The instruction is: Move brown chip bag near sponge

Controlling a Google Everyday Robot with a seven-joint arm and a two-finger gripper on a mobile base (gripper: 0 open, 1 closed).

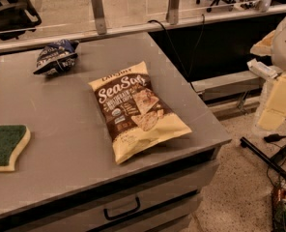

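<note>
The brown chip bag (137,111) lies flat near the middle-right of the grey table (61,105), with its dark centre, pale yellow ends and white "Sea Salt" lettering facing up. The sponge (7,146), green top over a pale yellow body, lies at the table's left edge, well apart from the bag. My arm and gripper (278,100) show as white and pale yellow parts at the right edge of the view. They are off the table, to the right of the bag, and hold nothing that I can see.
A dark blue snack bag (57,57) lies at the table's back left. A rail with glass panels (99,13) runs behind the table. The table front has a drawer handle (122,210). Cables and clutter (278,178) lie on the floor at right.
</note>
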